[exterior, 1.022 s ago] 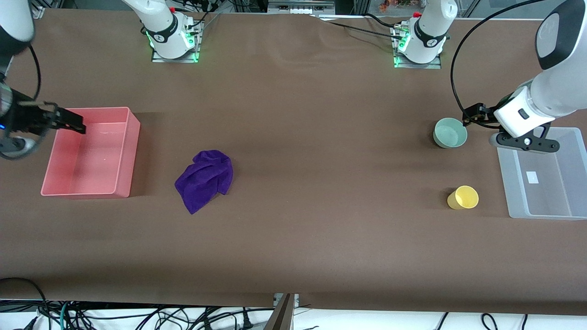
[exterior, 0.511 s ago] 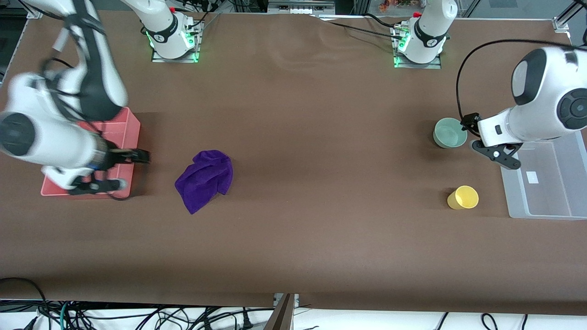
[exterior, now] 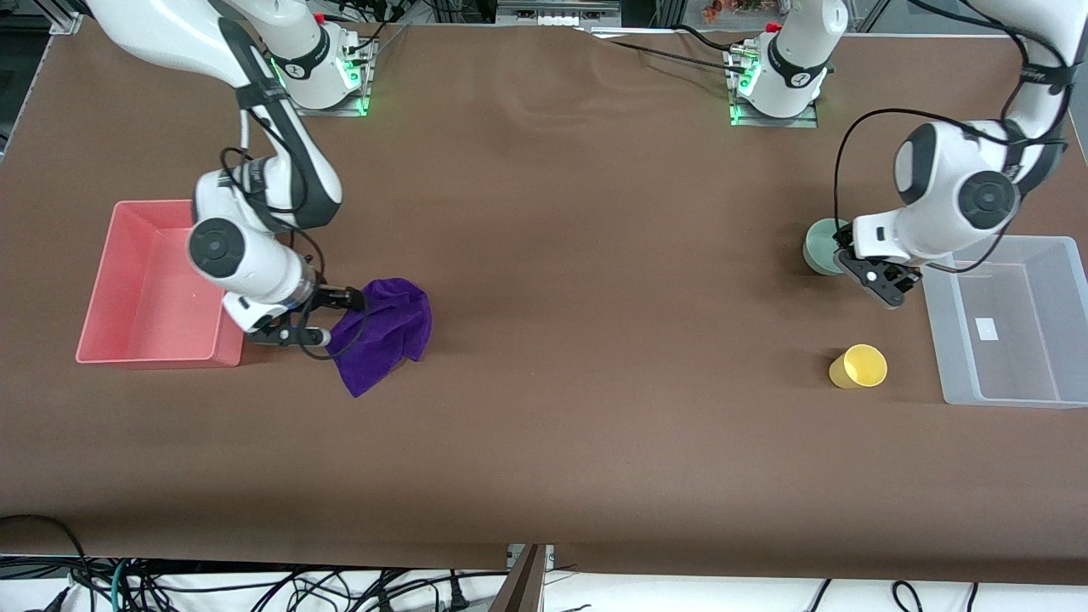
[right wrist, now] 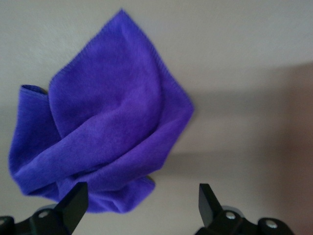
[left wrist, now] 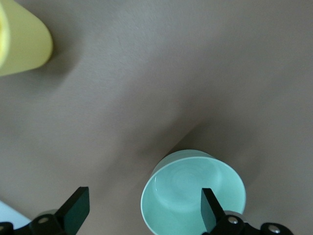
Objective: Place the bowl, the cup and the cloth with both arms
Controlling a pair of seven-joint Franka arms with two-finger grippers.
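Observation:
The mint-green bowl [exterior: 818, 246] stands upright near the left arm's end of the table, and it also shows in the left wrist view [left wrist: 186, 191]. My left gripper [exterior: 864, 274] is open and empty, low over the bowl's edge, with one finger over the bowl's inside and the other over bare table [left wrist: 143, 210]. The yellow cup [exterior: 858, 366] stands nearer the front camera than the bowl and shows in the left wrist view too [left wrist: 22, 41]. The purple cloth [exterior: 384, 330] lies crumpled on the table. My right gripper [exterior: 331, 317] is open and empty at the cloth's edge [right wrist: 141, 200], with the cloth [right wrist: 107, 132] just ahead of it.
A pink bin [exterior: 144, 285] stands beside the cloth at the right arm's end of the table. A clear plastic bin [exterior: 1011, 374] stands beside the bowl and cup at the left arm's end. The brown table stretches wide between cloth and bowl.
My right gripper has swung from over the pink bin to the cloth's edge. My left gripper has moved from over the clear bin to the bowl. The bowl, cup and cloth have not moved.

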